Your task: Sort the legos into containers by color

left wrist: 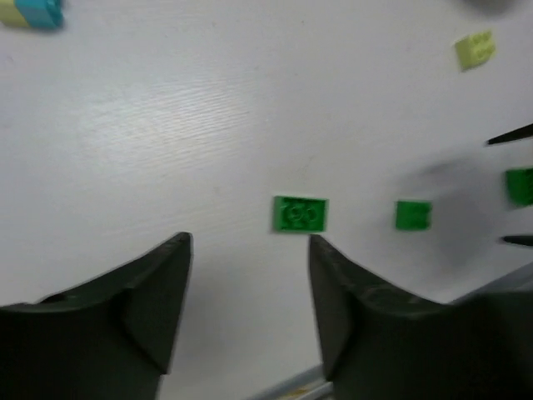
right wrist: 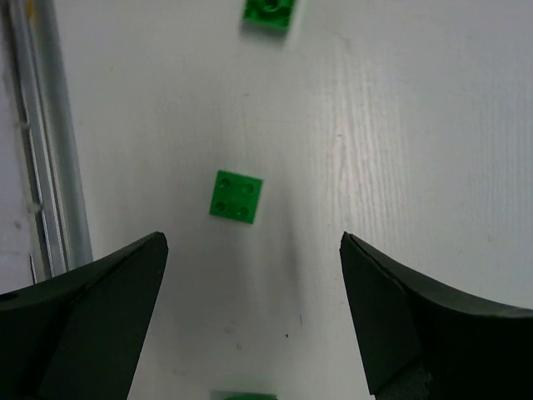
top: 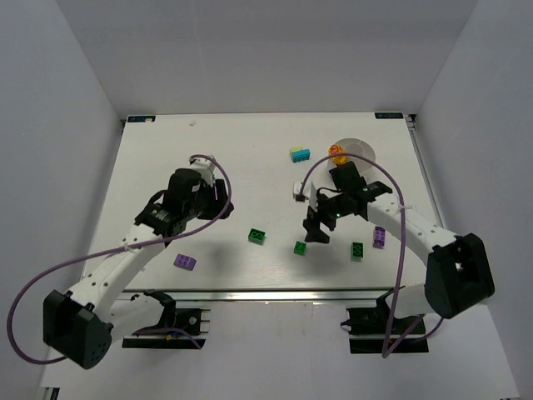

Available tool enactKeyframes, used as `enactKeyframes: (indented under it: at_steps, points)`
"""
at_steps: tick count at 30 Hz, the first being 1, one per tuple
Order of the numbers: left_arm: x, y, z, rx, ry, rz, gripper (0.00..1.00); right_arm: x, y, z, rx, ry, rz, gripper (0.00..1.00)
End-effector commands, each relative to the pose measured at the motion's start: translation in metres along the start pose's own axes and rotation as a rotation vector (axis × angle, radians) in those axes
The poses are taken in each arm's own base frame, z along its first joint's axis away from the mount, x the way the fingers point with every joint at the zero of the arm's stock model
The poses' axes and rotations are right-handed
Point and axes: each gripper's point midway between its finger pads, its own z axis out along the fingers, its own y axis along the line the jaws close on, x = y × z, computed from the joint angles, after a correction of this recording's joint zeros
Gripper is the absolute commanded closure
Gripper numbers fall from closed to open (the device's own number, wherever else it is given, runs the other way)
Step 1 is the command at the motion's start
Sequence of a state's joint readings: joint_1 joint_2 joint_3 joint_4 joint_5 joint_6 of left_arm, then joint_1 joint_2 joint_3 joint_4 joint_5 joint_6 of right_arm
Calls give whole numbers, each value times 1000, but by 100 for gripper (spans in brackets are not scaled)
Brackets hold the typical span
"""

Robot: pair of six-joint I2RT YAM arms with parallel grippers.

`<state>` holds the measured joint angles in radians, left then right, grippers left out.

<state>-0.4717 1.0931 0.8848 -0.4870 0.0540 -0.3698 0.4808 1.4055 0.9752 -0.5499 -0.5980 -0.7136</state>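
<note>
Hovering my right gripper point(right wrist: 254, 240), jaws wide and empty, by a green brick point(right wrist: 236, 197); next I should lower, straddle it and close. My left gripper point(left wrist: 250, 242) hangs partly open, empty.

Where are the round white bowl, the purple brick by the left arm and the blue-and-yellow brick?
round white plastic bowl point(top: 365, 148): top view, on its bare rim.
small purple plastic brick point(top: 185, 262): top view, its top face.
cyan and yellow plastic brick point(top: 300, 154): top view, its middle.

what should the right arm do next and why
Probably lower the right tool onto the small green lego and close: the tool is open and empty, and that lego lies loose on the table just ahead of its gap.
</note>
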Motion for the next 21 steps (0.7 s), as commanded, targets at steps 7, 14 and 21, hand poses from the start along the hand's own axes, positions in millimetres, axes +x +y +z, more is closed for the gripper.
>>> enactKeyframes:
  at_steps: [7,14,21]
  points:
    - [-8,29,-24,-80,-192,204,18,6,29,0,-244,-22,-741,11]
    - [-15,33,-36,-107,-237,193,18,31,24,36,-323,96,-743,12]
    - [-21,34,-45,-118,-274,184,18,47,23,53,-378,191,-831,21]
